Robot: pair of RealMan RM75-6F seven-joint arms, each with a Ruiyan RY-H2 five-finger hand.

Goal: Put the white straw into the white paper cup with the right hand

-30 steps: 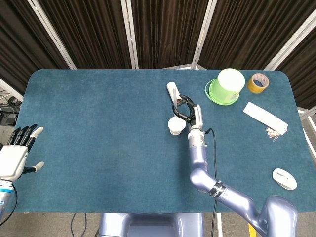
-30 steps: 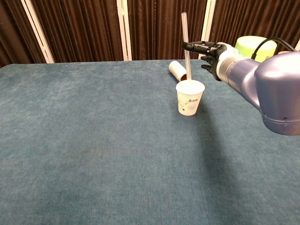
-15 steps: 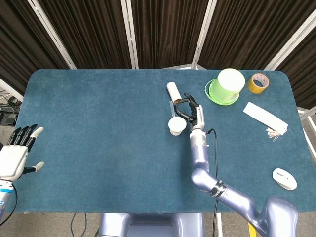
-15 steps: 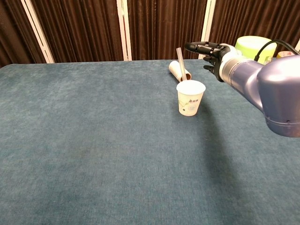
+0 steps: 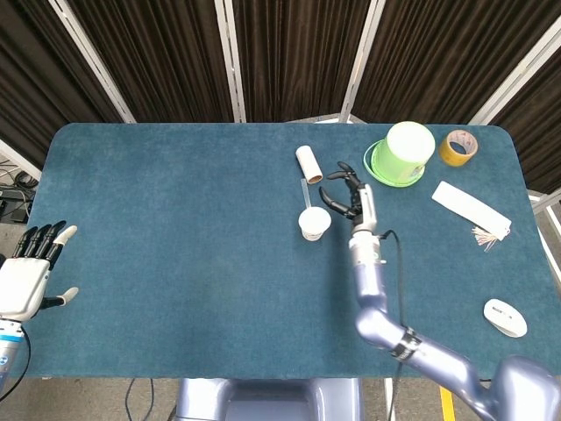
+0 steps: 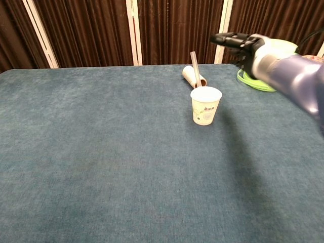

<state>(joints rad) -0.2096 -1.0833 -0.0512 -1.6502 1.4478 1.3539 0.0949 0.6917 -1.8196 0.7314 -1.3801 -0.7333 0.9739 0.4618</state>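
White straw (image 6: pixel 194 68) sits in the white paper cup (image 6: pixel 205 105), lower end inside, upper part sticking out above the rim and leaning toward the back-left in the chest view. In the head view the straw (image 5: pixel 305 193) shows as a thin line running from the cup (image 5: pixel 314 223) toward the rear of the surface. Cup is upright on the blue surface (image 5: pixel 175 228), roughly mid-surface, slightly right of centre.

Right hand (image 5: pixel 350 195) is just right of the cup and raised above it, not touching straw or cup. Fingers spread, nothing held. Chest view shows the same hand (image 6: pixel 238 42) well above cup height, fingers pointing left.

Left hand (image 5: pixel 26 272) is at the far left edge, off the surface, fingers apart, nothing in it. Not visible in the chest view.

Behind the cup: a white tube (image 5: pixel 309 163) lying on its side, brown open end facing the chest camera (image 6: pixel 193 76). Further right at the back: a green cup upside down on a green lid (image 5: pixel 403 151), then a roll of yellow tape (image 5: pixel 458 146). Right side: a flat white packet (image 5: pixel 470 207) with thin sticks at its end, and a white mouse-like object (image 5: pixel 505 317) near the front right edge.
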